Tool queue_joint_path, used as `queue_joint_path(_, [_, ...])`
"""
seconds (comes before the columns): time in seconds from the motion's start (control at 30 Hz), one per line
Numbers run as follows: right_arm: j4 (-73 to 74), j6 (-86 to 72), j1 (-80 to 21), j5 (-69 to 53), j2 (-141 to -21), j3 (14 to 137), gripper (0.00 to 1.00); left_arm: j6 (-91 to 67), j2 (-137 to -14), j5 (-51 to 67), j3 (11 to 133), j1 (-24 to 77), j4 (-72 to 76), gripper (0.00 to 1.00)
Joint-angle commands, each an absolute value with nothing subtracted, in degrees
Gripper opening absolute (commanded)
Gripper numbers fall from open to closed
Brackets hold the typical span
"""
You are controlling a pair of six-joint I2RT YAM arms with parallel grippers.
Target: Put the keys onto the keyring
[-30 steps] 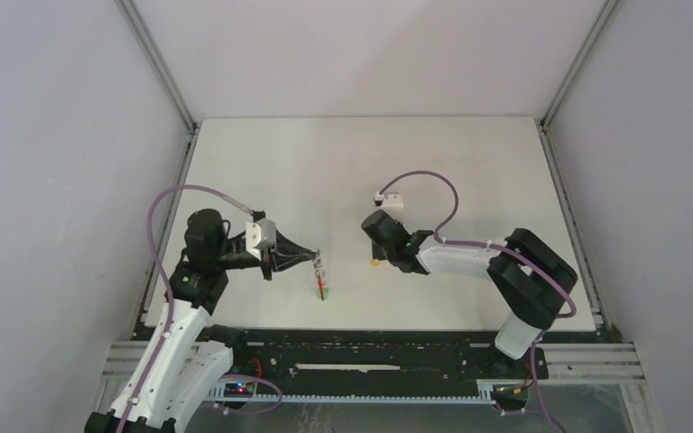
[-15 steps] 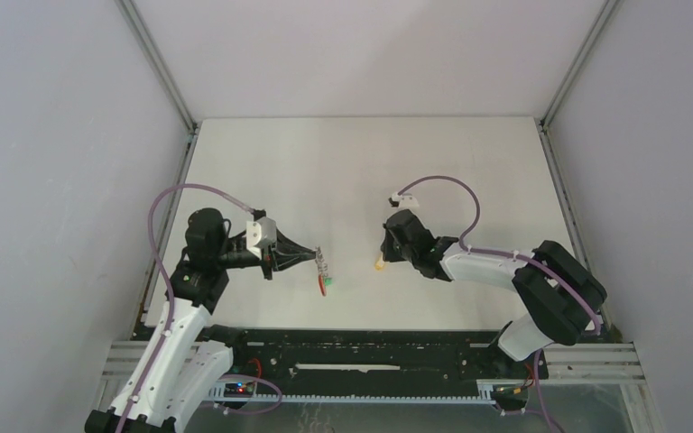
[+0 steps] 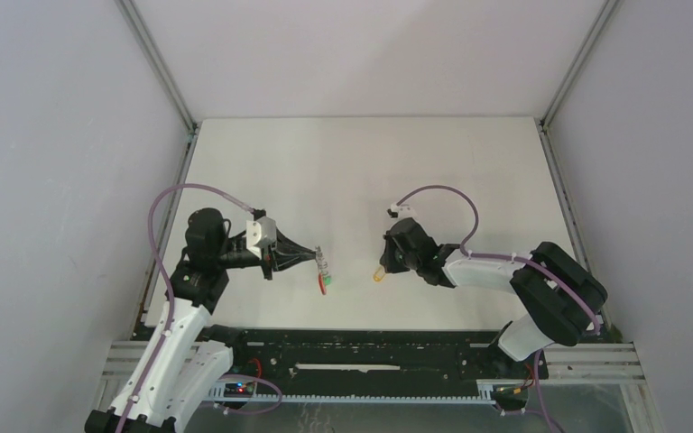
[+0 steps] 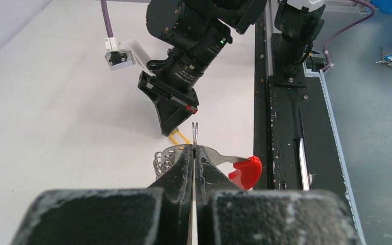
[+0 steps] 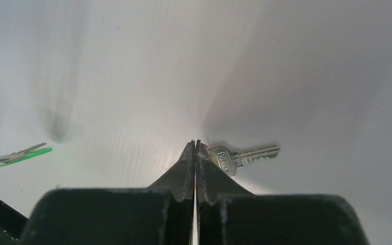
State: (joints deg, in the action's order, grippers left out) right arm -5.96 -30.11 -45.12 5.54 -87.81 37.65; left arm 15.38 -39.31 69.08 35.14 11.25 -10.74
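Left gripper: the left gripper (image 4: 194,149) sat at the lower centre of its wrist view, jaws pressed together on the keyring (image 4: 216,153), which stood clear of the table (image 3: 370,162).
Keyring: its thin metal loop rose just above the clamped fingertips, with the red section (image 4: 245,171) curving out to the right and the small wire loops (image 4: 164,157) bunched to the left.
Right gripper: the right gripper (image 5: 195,145) pointed down at the table at the centre of the overhead view, jaws closed tight, with nothing seen between them.
Yellow-headed key: the yellow-headed key (image 4: 178,137) lay flat on the table just beside the right fingertips, its blade pointing to the right of the right wrist view. Contact with the finger could not be made out.
Green-headed key: the green-headed key (image 5: 23,154) appeared at the left edge of the right wrist view, next to a sliver of thin ring. Whether it hung from the keyring could not be told.
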Motion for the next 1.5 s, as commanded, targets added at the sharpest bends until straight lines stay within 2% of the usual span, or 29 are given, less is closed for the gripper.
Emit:
queue_joint_path(0.0, [-10.03, -30.40, -44.53, 3.89, -87.87, 37.97, 0.00, 14.24, -38.78, 69.52, 36.63, 11.44, -8.20, 0.00])
queue_joint_path(0.1, [-10.15, -30.31, -44.32, 3.83, -87.74, 37.97, 0.05, 14.06, -38.71, 69.59, 36.65, 11.45, -8.20, 0.00])
queue_joint_path(0.33, [-7.81, -29.26, -44.21, 5.73, -85.62, 38.17, 0.27, 13.99, -38.65, 69.62, 36.57, 11.43, -7.96, 0.00])
queue_joint_path(0.6, [-5.29, -25.20, -44.44, 7.48, -80.63, 38.32, 0.36, 13.56, -38.38, 69.70, 36.72, 11.52, -7.98, 0.00])
queue_joint_path(0.8, [-9.01, -8.86, -51.24, 10.71, -75.52, 36.32, 0.44, 12.99, -38.39, 69.66, 36.93, 11.52, -7.87, 0.00])
queue_joint_path(1.47, [-12.31, -3.37, -51.60, 9.86, -87.01, 36.30, 0.39, 9.93, -38.47, 69.87, 36.63, 11.59, -5.58, 0.00])
